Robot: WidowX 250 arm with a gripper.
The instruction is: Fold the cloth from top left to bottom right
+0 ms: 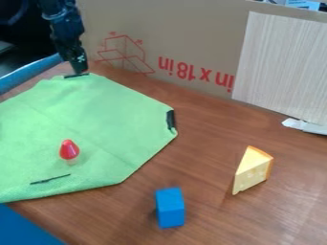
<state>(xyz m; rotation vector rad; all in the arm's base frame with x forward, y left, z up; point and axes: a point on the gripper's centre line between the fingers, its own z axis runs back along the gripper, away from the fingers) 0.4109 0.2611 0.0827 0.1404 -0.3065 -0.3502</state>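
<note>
- The green cloth [89,124] lies on the left side of the brown desk [211,162], reaching from the far left part of the desk toward its near edge and running out of view on the left.
- It is spread wide and angular: one blunt corner points to the far edge of the desk, one to the right, one toward the near edge, and another stretches to the near left.
- Since its left part is cut off, its full long axis cannot be told; what shows runs longest from near left to the right-hand corner.
- Short dark strips sit at its far corner, by its right-hand corner and inside its near edge.
- The black gripper [78,72] hangs down at the cloth's far corner, right by the dark strip there; whether it is spread, pressed together or pinching the cloth, I cannot tell.
- A red cone-shaped piece [70,150] with a pale base stands on the cloth, tip up, near the strip by the near edge.
- Right of the cloth, a blue block [170,207] stands on the desk, with a yellow cheese wedge [252,167] farther right.
- Cardboard [191,24] stands along the desk's far edge, a pale board [281,62] upright before it.
</note>
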